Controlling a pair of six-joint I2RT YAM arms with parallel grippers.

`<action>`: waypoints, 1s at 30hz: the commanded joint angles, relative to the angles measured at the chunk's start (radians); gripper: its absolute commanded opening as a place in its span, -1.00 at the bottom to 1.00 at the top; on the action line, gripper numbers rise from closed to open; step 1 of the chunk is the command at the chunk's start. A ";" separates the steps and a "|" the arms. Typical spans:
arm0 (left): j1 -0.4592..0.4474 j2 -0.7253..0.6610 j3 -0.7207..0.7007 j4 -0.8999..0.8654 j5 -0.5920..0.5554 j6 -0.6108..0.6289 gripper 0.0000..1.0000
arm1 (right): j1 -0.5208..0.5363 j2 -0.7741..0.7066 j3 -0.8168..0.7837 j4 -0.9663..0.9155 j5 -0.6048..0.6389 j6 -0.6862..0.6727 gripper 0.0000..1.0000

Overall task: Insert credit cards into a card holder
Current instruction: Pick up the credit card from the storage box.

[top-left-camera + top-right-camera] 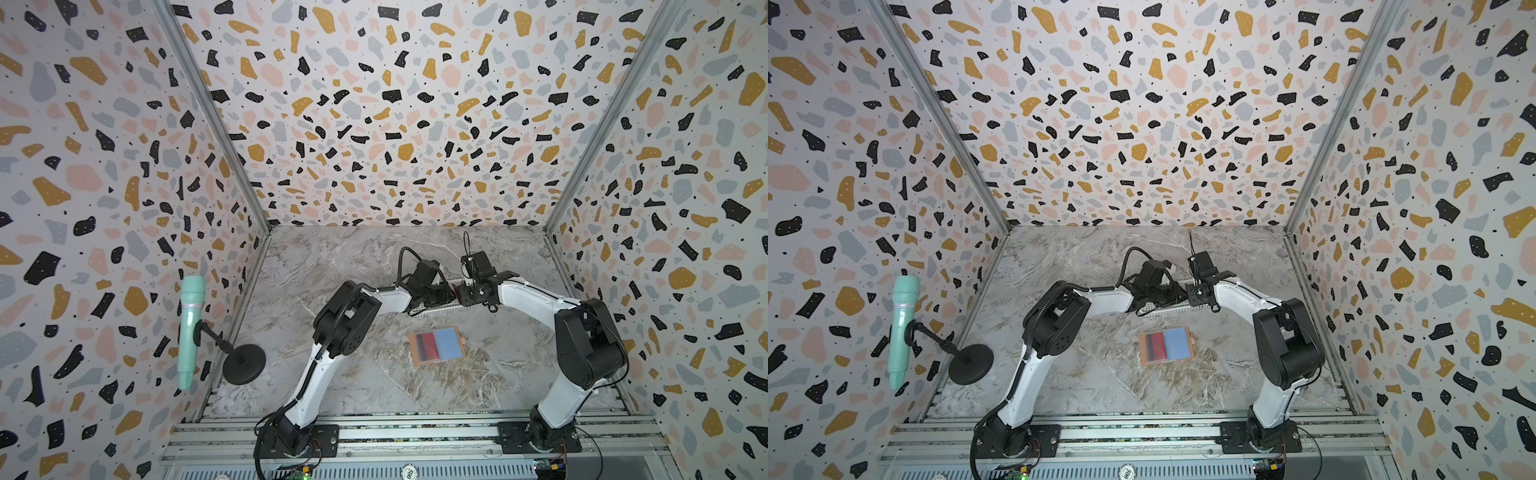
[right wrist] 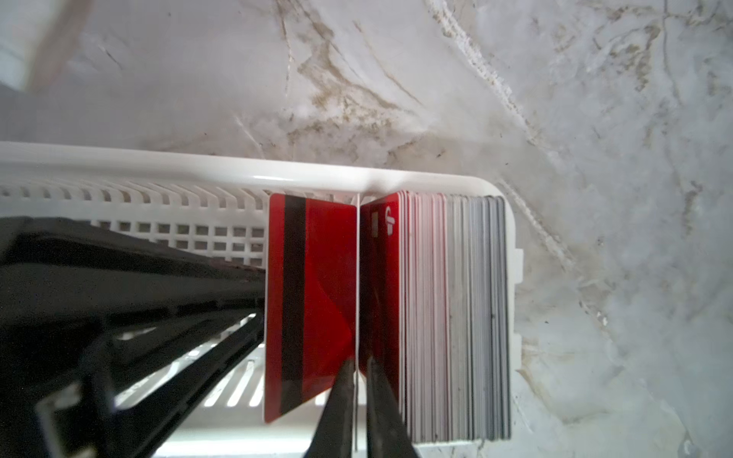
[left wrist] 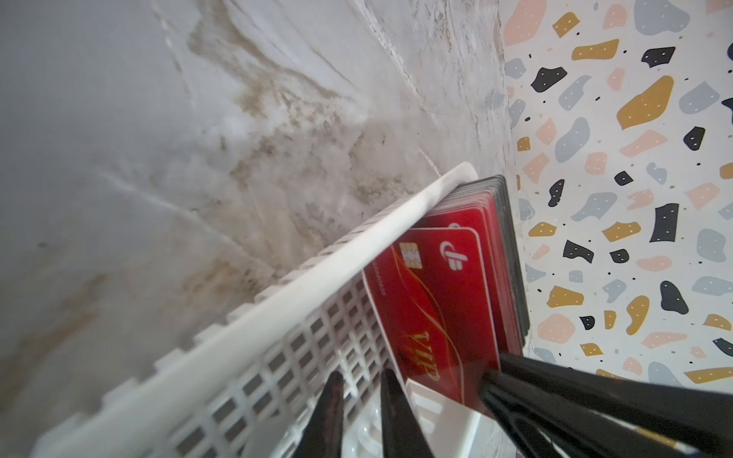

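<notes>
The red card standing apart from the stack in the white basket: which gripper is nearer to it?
Right. The right gripper is open around the card, straddling its edge. The left gripper reaches into the basket close beside the card's striped face.

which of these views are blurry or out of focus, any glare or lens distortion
left wrist view: white basket rim smeared up close, front red card sharper; right wrist view: right tool blurred in front, card stack edges crisp, glare streak on the basket rim; both top views: sharp, wide lens splaying the walls
</notes>
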State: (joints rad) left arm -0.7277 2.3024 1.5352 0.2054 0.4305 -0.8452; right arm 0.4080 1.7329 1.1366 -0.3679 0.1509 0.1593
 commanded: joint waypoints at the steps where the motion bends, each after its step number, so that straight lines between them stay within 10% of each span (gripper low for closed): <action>1: -0.005 0.021 0.029 0.020 0.017 -0.002 -0.59 | -0.005 0.009 0.030 -0.041 0.009 -0.007 -0.73; 30: -0.027 0.062 0.129 -0.021 0.022 0.000 -0.59 | -0.045 -0.159 0.064 -0.083 -0.023 0.047 -0.94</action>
State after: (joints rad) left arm -0.7479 2.3512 1.6249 0.1833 0.4374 -0.8494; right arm 0.3740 1.6321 1.1591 -0.4164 0.1249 0.1909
